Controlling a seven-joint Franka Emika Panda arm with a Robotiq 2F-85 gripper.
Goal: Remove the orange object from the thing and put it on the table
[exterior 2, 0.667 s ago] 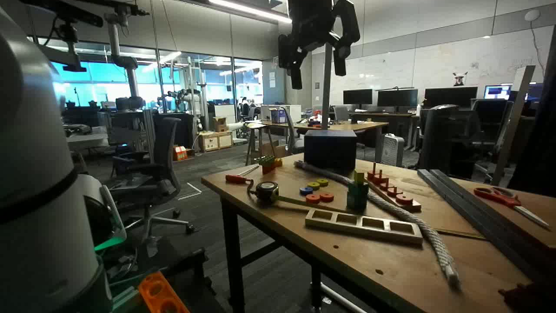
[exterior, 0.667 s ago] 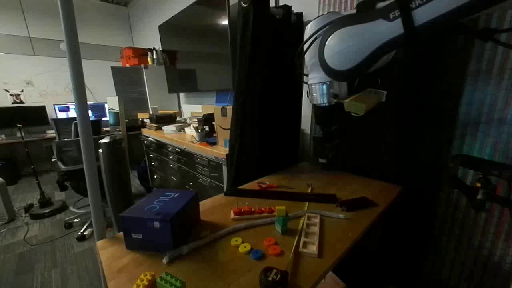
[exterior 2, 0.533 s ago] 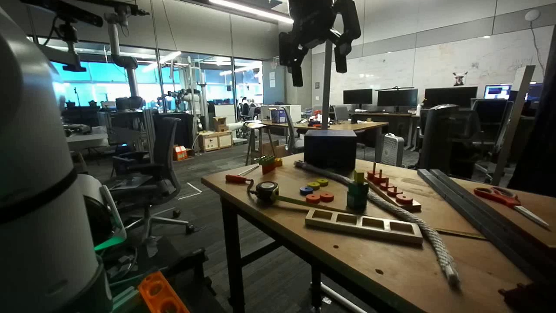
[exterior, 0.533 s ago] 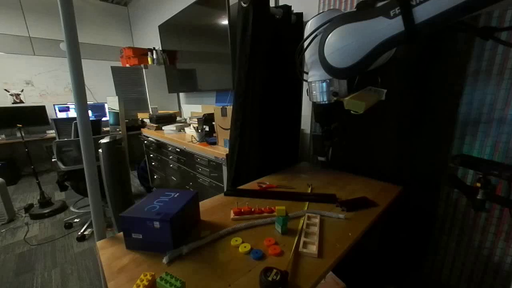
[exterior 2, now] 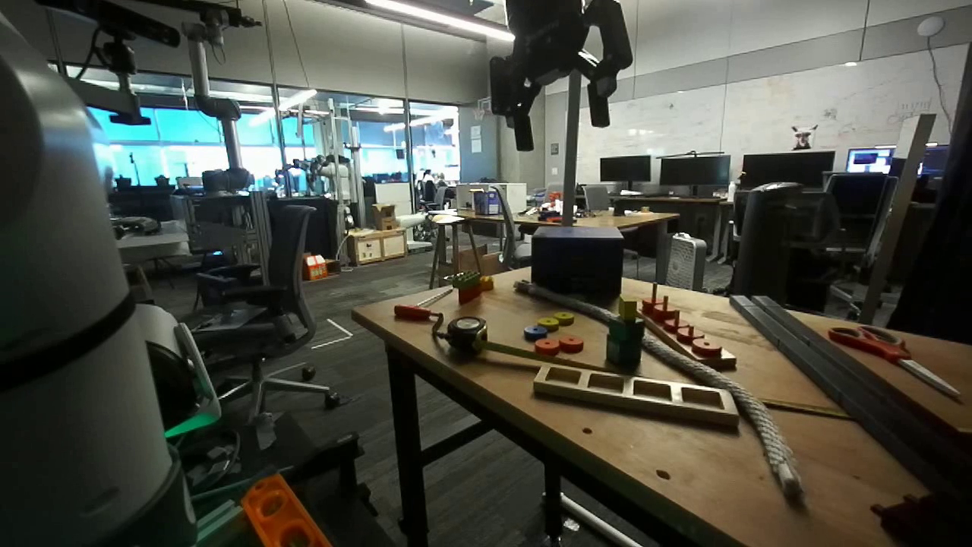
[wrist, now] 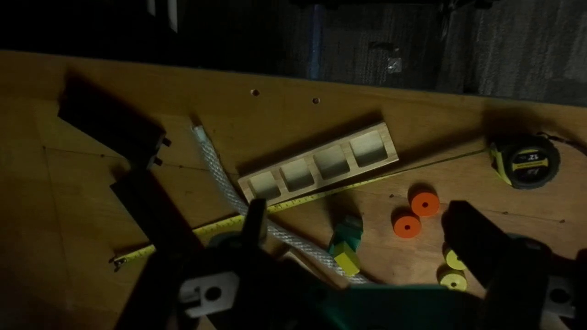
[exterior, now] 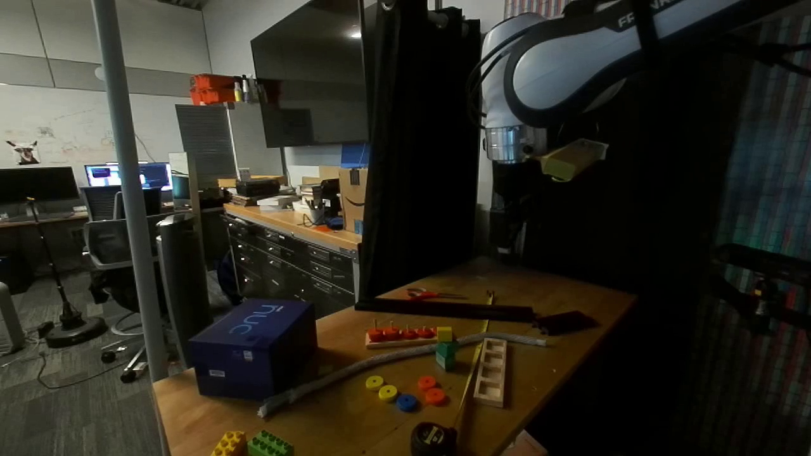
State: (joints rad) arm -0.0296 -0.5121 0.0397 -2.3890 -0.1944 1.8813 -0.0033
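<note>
Your jaws stand wide apart with nothing between them, high above the tabletop (exterior 2: 683, 448). An orange ring (exterior 2: 707, 348), your likely target, sits at one end of the wooden peg rack (exterior: 396, 343), beside the rope (wrist: 293, 239). Expect it light, rigid and sturdy, maybe slick; pinch opposite sides of its rim and draw it straight up.

You have clear air between the spread jaws of your gripper (exterior 2: 562, 125) and just below. Lower down between them, in the wrist view, stands a green block (wrist: 347, 237) topped by a yellow cube (wrist: 346, 259), braided rope (wrist: 300, 243) separating it from the peg rack (exterior: 399, 344).
</note>
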